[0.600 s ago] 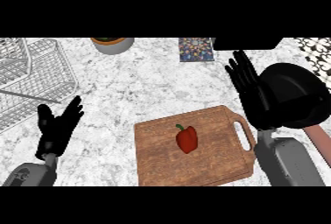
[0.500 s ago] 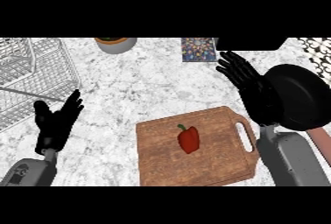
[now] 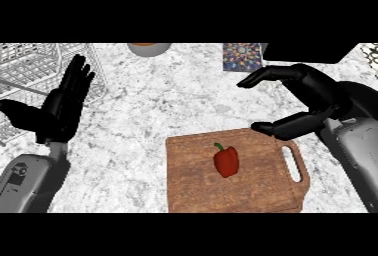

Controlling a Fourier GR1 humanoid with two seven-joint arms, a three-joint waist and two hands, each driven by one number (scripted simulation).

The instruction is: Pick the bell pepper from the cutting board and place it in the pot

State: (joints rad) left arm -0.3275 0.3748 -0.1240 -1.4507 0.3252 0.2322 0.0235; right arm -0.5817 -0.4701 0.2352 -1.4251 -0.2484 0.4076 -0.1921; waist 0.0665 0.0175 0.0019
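A red bell pepper [image 3: 227, 161] with a green stem lies near the middle of the wooden cutting board [image 3: 199, 192], which has a handle slot on its right side. My right hand [image 3: 314, 97] hovers above the board's far right corner, open, thumb and fingers spread wide and pointing left, holding nothing. The black pot [image 3: 360, 100] sits at the right edge, mostly hidden behind that hand. My left hand [image 3: 63, 107] rests open at the left, fingers up.
A wire dish rack [image 3: 33, 70] fills the far left corner. A grey bowl [image 3: 149, 48] and a patterned box [image 3: 242, 56] stand along the back of the marble counter. A dark block [image 3: 306, 52] sits at the back right.
My right hand has turned so that its fingers point left, its thumb now near the board's edge. The pepper lies where it was.
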